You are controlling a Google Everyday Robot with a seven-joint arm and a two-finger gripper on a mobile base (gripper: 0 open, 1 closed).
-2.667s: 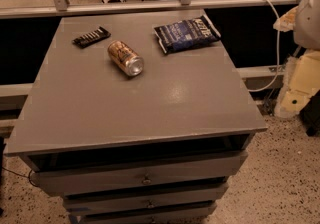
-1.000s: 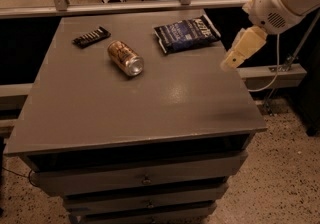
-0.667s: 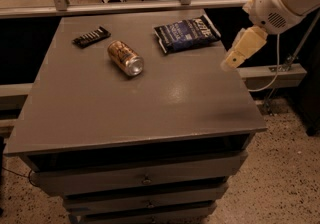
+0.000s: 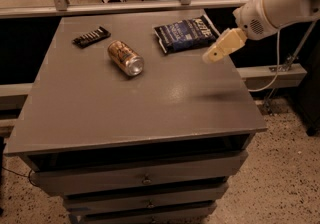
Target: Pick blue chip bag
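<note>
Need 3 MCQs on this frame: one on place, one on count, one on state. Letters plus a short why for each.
1. Where is the gripper?
A. Over the table's left edge
B. Near the right edge of the table, just front-right of the chip bag
C. At the table's front-left corner

2. How many things lie on the table?
A. Two
B. Three
C. Five

3. How does the can lie?
A. On its side
B. Upright
C. Crushed flat

Answers:
1. B: the gripper hangs beside the chip bag's right end, not touching it.
2. B: there is the chip bag, the can and a black packet.
3. A: the can's body runs along the tabletop, and its round end faces forward.
</note>
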